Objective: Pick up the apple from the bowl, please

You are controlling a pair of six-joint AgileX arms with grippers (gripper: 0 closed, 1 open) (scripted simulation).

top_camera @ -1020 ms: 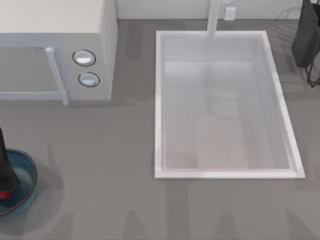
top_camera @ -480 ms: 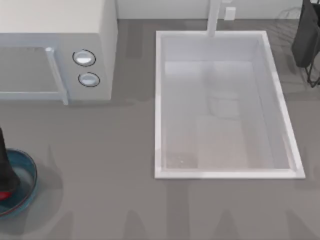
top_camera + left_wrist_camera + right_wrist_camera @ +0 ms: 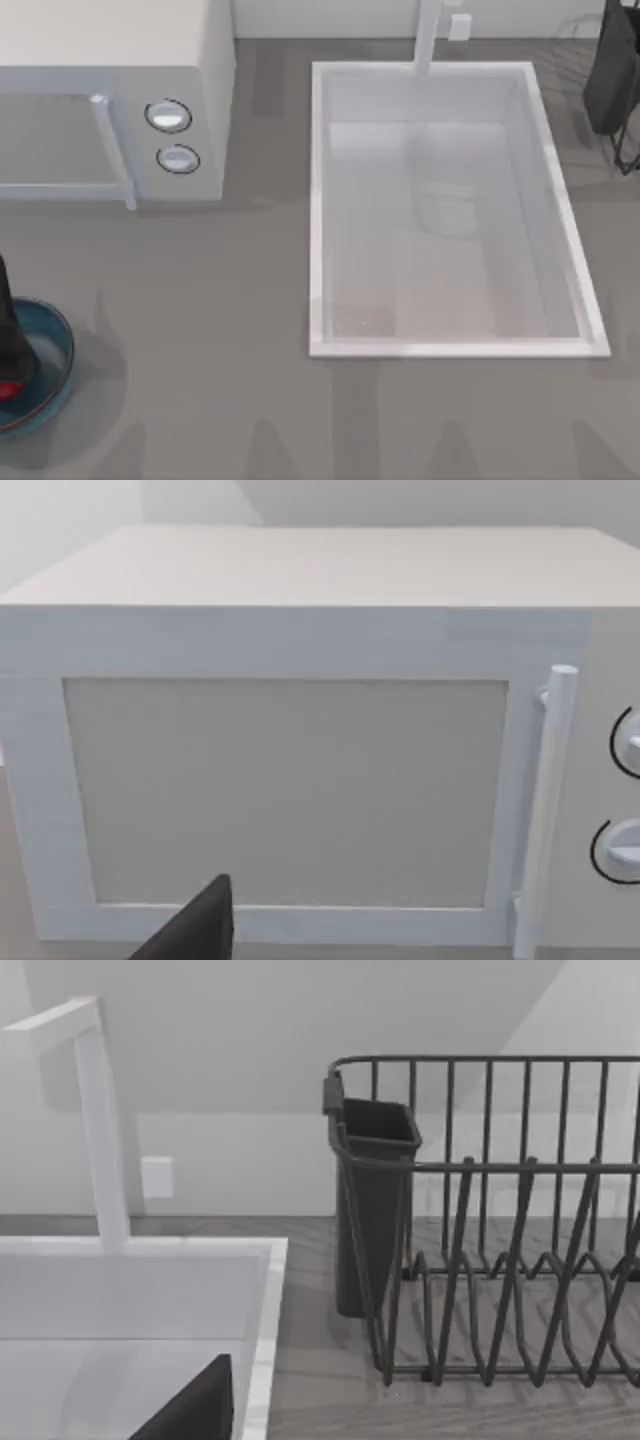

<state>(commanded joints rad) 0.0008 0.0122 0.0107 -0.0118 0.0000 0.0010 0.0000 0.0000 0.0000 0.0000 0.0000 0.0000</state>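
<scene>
Left end effector (image 3: 6,345) down at the top view's left edge, dark and upright over the bowl (image 3: 55,352); finger spread not discernible. Directly beneath its tip, the apple (image 3: 8,390): a small glossy red sliver, mostly covered by the end effector, lying inside the bowl near the frame edge. Bowl itself shallow, translucent blue-teal, cut off by the left edge, resting on the grey surface (image 3: 220,330).

Farther out, ahead of the left end effector, a white microwave (image 3: 300,730) with a vertical handle (image 3: 545,810) and two round knobs (image 3: 170,116). Well apart to the right, a white sink (image 3: 450,210) with a faucet (image 3: 95,1120) at its far rim. Nothing between bowl and sink.

Right end effector (image 3: 612,70) out of the top view, back from a dark wire dish rack (image 3: 500,1220) with a cutlery cup (image 3: 372,1200) at the far right corner; opening not discernible.

Against half a second ago: bowl, apple and both arms unchanged in place.
</scene>
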